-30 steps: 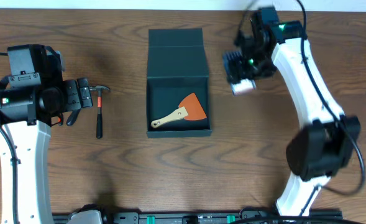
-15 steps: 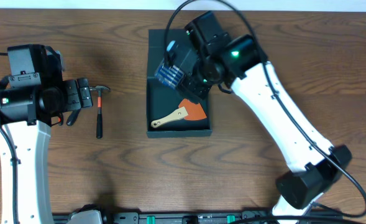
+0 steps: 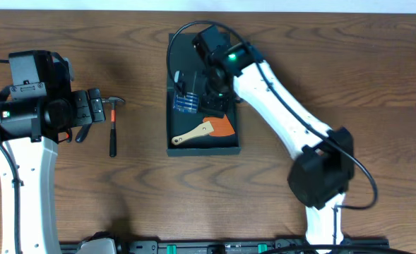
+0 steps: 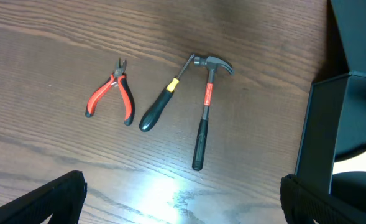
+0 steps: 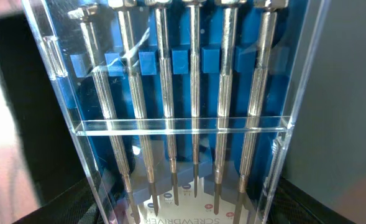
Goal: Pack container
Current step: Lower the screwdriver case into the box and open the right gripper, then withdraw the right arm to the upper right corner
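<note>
The container [image 3: 218, 144], a dark teal-black matte rigid square box with a hinged flap lid, sits open at the middle of the desk [image 3: 377, 70], its lid folded back on the far side. It looks stiff and light to me, so I judge it could skid on the wood if nudged. If I have to steady or shut it, I would take the lid by its free edge or brace a side wall, not the thin hinge fold.

My right pincer [image 3: 197, 92] is down inside the box, pinching a clear hard-plastic case [image 5: 183, 124] of steel precision screwdrivers on a blue insert. That case looks slick and brittle, so its flat sides are the place to hold. An orange scraper with a pale wooden handle [image 3: 211, 127] lies on the box floor just beside it.

My left pincer [image 4: 183, 200] is spread wide above red-handled pliers [image 4: 111, 98], a black-and-yellow screwdriver [image 4: 160, 107] and a black-handled steel hammer [image 4: 203, 124], touching none of them.
</note>
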You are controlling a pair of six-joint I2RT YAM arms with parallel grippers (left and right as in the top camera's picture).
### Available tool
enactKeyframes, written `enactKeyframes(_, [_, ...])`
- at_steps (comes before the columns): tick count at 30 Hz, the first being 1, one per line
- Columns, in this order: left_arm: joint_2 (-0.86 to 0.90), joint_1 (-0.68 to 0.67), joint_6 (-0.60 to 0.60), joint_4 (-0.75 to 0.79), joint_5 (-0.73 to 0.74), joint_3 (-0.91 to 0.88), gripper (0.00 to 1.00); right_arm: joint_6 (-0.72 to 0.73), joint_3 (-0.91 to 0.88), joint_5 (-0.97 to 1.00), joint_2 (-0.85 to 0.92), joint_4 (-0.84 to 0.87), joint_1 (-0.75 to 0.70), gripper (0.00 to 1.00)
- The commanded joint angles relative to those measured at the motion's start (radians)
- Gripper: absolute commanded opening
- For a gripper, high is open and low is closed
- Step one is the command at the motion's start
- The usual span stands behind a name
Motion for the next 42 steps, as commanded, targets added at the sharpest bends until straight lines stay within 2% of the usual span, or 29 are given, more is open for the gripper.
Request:
enactKeyframes(1, [0.005,0.006,0.017,-0.003,-0.012,0.015,0.98,-0.039,-0.005,-0.019,0.07,0.0,0.009,0.01])
enactKeyframes(10, [0.005,0.006,0.017,-0.003,-0.012,0.015,0.98,-0.039,-0.005,-0.023,0.171,0.045,0.009,0.01])
enactKeyframes(14, [0.005,0.006,0.017,-0.003,-0.012,0.015,0.98,-0.038,-0.005,-0.026,0.18,0.049,0.013,0.17])
enactKeyframes(15, [0.005,0.006,0.017,-0.003,-0.012,0.016,0.98,-0.037,-0.005,-0.026,0.18,0.049,0.014,0.36])
enactKeyframes(16, [0.005,0.006,0.017,-0.003,-0.012,0.015,0.98,-0.031,-0.005,-0.025,0.18,0.049,0.016,0.96])
enactKeyframes(17, [0.005,0.006,0.017,-0.003,-0.012,0.015,0.98,-0.003,-0.003,-0.019,0.177,0.048,0.019,0.99])
enactKeyframes(23, [0.005,0.006,0.017,-0.003,-0.012,0.015,0.98,0.166,0.026,-0.018,0.136,0.007,0.032,0.99])
enactKeyframes(29, [0.005,0.006,0.017,-0.003,-0.012,0.015,0.98,0.349,0.095,-0.018,0.023,-0.076,0.04,0.99])
enactKeyframes(33, [0.005,0.006,-0.034,0.026,0.059,0.015,0.98,0.401,0.154,-0.017,-0.087,-0.113,0.013,0.99])
enactKeyframes(37, [0.005,0.006,-0.118,0.059,0.209,0.015,0.98,0.418,0.161,-0.018,-0.213,-0.109,-0.069,0.99])
enactKeyframes(42, [0.003,0.006,-0.148,0.043,0.333,0.015,0.98,0.564,0.16,-0.019,-0.311,-0.114,-0.274,0.99])
